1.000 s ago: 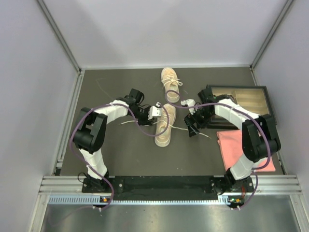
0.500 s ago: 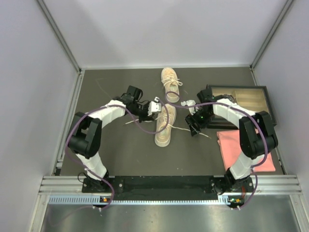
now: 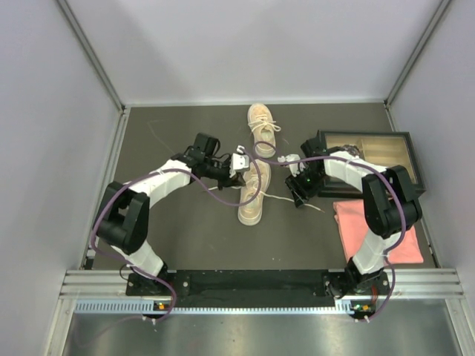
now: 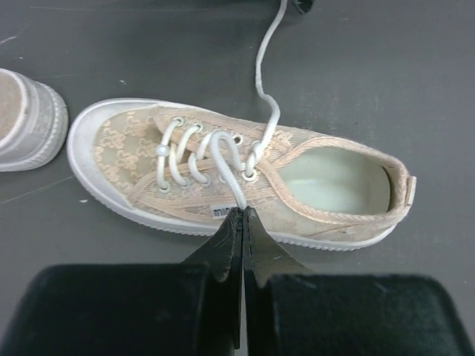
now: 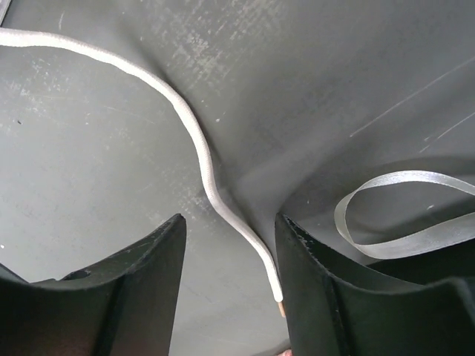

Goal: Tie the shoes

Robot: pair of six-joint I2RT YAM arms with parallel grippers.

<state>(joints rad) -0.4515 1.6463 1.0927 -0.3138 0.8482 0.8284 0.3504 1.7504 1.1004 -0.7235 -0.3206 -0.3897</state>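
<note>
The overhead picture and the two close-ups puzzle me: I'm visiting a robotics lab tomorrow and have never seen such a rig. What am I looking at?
The overhead picture comes from a fixed camera above two robot arms, the left arm and the right arm, bolted at the near edge of a table. Each arm ends in a two-finger gripper with its own small camera, and those give the close-ups. On the table lie a near shoe and a far shoe, both beige, a pink cloth and a dark tray. The left gripper is shut on a white lace of the near shoe. The right gripper is open just above the table, with a loose lace end lying between its fingers, not gripped.
</note>
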